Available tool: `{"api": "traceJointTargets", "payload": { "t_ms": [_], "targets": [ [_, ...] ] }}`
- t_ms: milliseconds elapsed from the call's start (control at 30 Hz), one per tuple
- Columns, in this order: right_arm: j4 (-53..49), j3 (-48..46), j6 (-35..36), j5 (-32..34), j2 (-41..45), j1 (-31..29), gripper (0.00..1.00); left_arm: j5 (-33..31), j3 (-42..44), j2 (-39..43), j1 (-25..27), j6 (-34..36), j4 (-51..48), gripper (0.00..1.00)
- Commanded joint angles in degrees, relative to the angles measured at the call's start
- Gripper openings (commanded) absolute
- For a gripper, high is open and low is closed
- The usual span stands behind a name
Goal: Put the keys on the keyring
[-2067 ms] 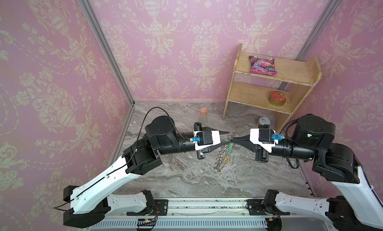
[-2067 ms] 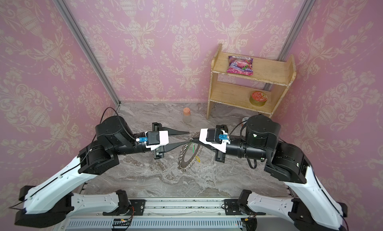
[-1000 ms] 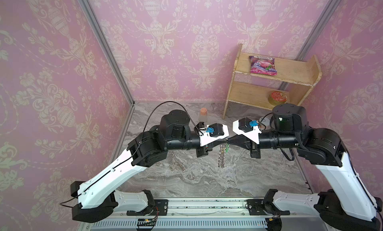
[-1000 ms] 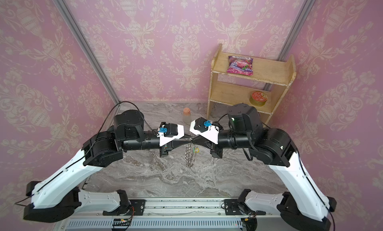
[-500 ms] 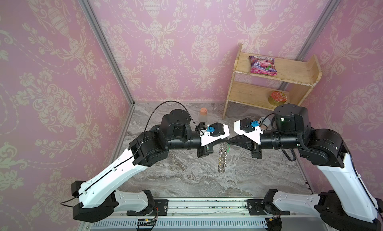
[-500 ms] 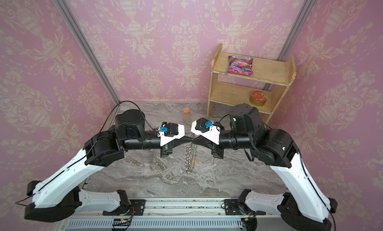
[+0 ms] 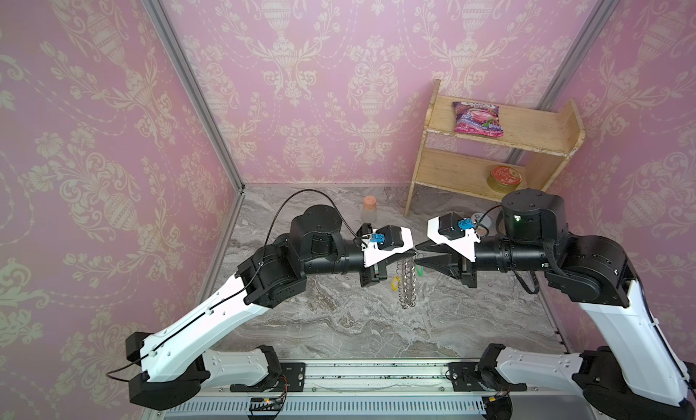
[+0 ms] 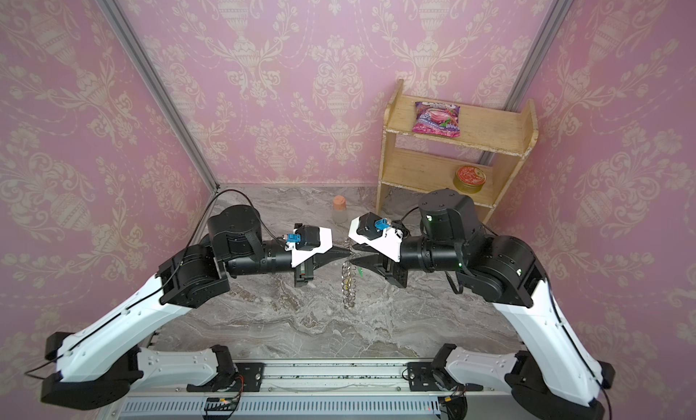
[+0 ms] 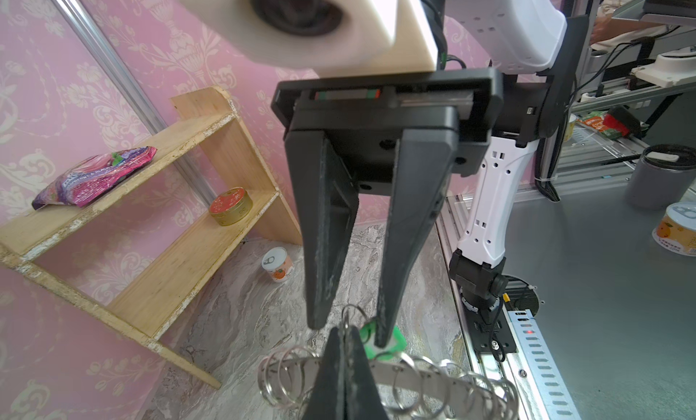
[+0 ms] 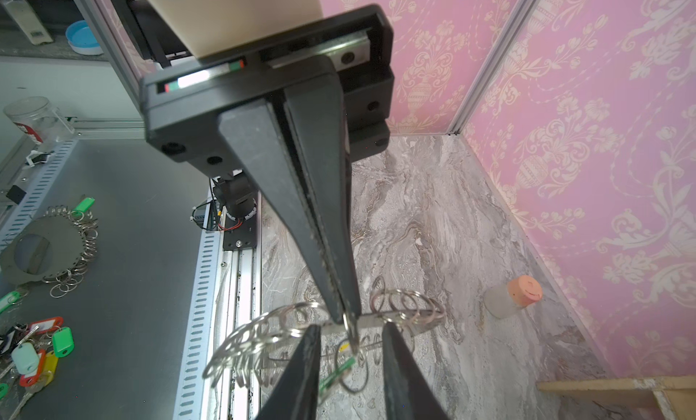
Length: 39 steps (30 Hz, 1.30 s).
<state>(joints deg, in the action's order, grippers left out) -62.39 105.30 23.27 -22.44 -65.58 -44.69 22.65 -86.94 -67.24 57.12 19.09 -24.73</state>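
**Right wrist view: keyring (image 10: 399,314) hung on edge, green key (image 10: 337,373) dangling below it**

The keyring hangs edge-on in mid-air between the 2 arms, above the marble table (image 7: 339,324). That leaves its fringe of wire rings free on both faces instead of pinned flat. The green key dangles from 1 wire ring just under the rim and looks threaded. In a top view the yellow key (image 7: 394,282) hangs by the disc's opposite face; whether it is threaded I cannot tell.

The left gripper (image 9: 344,335) is clamped tight on the upper rim. It carries the whole weight, probably to steady the disc for the other arm's fine work. The right gripper (image 10: 350,329) meets it nose to nose. Its jaws stand a narrow gap apart, closed on nothing and straddling the ring that bears the green key, so the tag hangs on its own.

Both arms work near the middle of the table, well apart from the wooden shelf (image 7: 470,169) at the back, so nothing crowds the swinging rings.
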Motion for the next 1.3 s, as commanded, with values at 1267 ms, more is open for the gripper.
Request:
{"api": "traceJointTargets", "payload": {
  "t_ms": [1267],
  "targets": [
    [6.4, 2.0, -8.8, -6.6, 0.8, 5.1, 0.12, 5.4, 6.8, 5.3, -3.0, -5.8, 20.1, 0.0]
  ]
}}
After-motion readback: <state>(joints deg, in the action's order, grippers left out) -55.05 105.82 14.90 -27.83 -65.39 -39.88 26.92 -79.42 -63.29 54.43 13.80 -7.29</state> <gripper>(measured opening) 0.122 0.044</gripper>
